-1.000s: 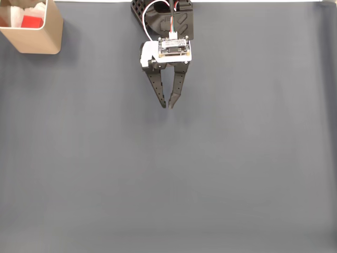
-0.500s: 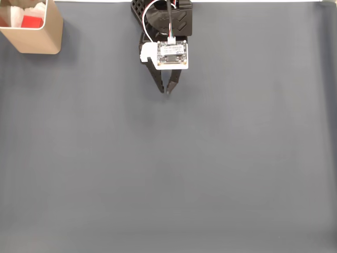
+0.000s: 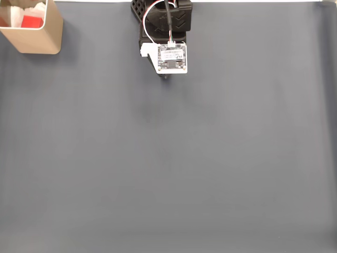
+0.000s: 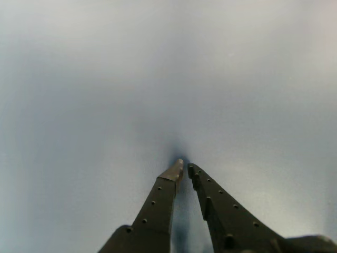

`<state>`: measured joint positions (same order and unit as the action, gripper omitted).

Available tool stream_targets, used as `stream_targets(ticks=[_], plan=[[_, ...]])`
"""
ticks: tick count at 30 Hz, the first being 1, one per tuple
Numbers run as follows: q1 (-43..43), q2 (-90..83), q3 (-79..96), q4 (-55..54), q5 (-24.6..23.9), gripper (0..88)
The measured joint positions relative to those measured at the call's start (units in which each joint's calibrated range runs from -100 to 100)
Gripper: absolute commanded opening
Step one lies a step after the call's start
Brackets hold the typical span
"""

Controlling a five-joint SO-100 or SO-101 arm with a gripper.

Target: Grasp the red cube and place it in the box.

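The arm has folded back toward its base, far to the right of the box [image 3: 31, 31] in the fixed view. Its gripper [image 4: 184, 169] now hangs almost under the wrist, and in the wrist view the two tips are together, holding nothing, just above the grey counter [image 3: 168, 168]. The red cube [image 3: 32, 22] lies inside the box, against the white lining, so the task looks finished, though the box is cut by the picture edge. One second ago the gripper reached further out over the counter, slightly apart; since then it closed and drew in.
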<state>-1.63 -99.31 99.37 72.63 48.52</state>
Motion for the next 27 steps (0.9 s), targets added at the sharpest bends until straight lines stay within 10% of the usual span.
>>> stream_targets(ticks=[27], plan=[[0.0, -0.7, 0.0, 1.7, -0.7, 0.2]])
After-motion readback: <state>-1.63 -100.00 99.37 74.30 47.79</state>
